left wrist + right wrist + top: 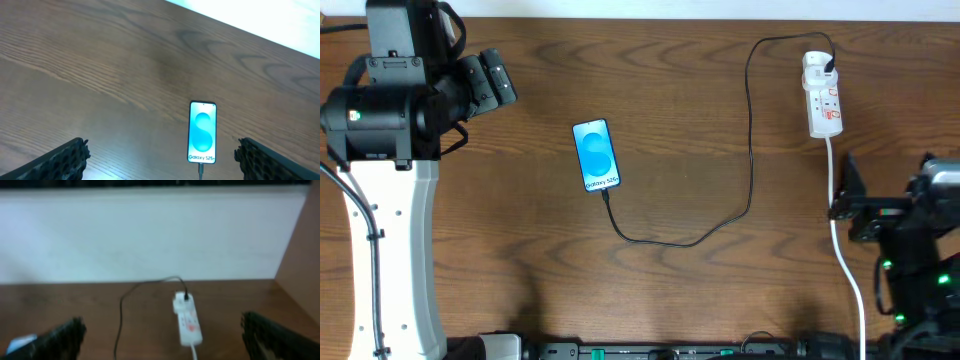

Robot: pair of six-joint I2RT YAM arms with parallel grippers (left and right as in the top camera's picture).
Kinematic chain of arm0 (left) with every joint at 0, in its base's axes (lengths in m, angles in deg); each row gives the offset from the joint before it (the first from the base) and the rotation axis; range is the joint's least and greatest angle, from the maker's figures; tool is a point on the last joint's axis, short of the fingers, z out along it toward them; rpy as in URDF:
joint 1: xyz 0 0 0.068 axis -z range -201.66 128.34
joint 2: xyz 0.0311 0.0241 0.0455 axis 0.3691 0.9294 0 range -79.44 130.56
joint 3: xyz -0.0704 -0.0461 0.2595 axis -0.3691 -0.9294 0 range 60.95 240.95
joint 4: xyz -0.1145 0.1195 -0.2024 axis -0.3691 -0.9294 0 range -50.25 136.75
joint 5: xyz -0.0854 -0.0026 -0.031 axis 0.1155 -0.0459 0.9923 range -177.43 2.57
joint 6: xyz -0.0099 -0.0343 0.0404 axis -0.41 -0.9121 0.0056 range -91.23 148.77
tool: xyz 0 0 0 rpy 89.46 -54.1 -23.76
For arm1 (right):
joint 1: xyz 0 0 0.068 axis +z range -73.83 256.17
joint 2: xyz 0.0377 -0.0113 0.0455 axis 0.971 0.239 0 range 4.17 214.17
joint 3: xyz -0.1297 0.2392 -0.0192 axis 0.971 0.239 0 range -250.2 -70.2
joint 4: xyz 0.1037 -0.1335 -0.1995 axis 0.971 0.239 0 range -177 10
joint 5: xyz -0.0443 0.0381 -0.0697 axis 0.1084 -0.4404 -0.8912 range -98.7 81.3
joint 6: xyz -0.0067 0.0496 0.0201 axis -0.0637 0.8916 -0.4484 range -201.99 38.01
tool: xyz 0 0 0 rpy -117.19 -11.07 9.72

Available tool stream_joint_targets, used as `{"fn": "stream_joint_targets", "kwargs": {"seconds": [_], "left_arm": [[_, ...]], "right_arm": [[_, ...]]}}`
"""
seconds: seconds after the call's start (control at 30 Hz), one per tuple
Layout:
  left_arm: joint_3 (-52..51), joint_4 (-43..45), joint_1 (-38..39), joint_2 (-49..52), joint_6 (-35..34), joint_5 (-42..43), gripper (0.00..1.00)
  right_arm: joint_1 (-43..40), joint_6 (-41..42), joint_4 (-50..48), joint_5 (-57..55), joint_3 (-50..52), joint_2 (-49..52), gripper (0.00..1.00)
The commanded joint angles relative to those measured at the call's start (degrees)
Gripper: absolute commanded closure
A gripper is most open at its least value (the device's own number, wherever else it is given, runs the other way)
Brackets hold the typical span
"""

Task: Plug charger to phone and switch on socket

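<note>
The phone (596, 155) lies flat mid-table, screen lit blue. The black charger cable (750, 140) runs from the phone's near end in a loop up to its black plug in the far end of the white socket strip (823, 100). The phone also shows in the left wrist view (202, 132) with the cable tip in its port. The strip shows in the right wrist view (187, 321). My left gripper (161, 157) is open and empty, back from the phone. My right gripper (165, 335) is open and empty, back from the strip.
The strip's thick white cord (845, 250) runs down the right side past my right arm (910, 240). My left arm (390, 110) stands at the far left. A white wall (150, 230) lies beyond the table's far edge.
</note>
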Motion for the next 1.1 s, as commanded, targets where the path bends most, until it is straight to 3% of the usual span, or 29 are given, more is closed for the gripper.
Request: {"fn": "stream_joint_targets", "kwargs": {"seconds": [0.0,0.37,0.57,1.07], "left_arm": [[0.90,-0.17,-0.07,-0.26,0.13,-0.33,0.03],[0.90,-0.17,-0.07,-0.26,0.13,-0.31,0.03],[0.90,-0.17,-0.07,-0.26,0.13,-0.31,0.03],[0.90,-0.17,-0.07,-0.26,0.13,-0.33,0.03]], "right_arm": [[1.92,1.42,-3.65,-0.87,6.97,-4.48,0.01],[4.85,-6.08,-14.27,-0.68,29.68,-20.50,0.01],[5.88,-5.99,-23.30,0.39,42.49,-27.85,0.01],[8.98,-10.78,-24.35,-1.86,52.06,-30.14,0.01]]}}
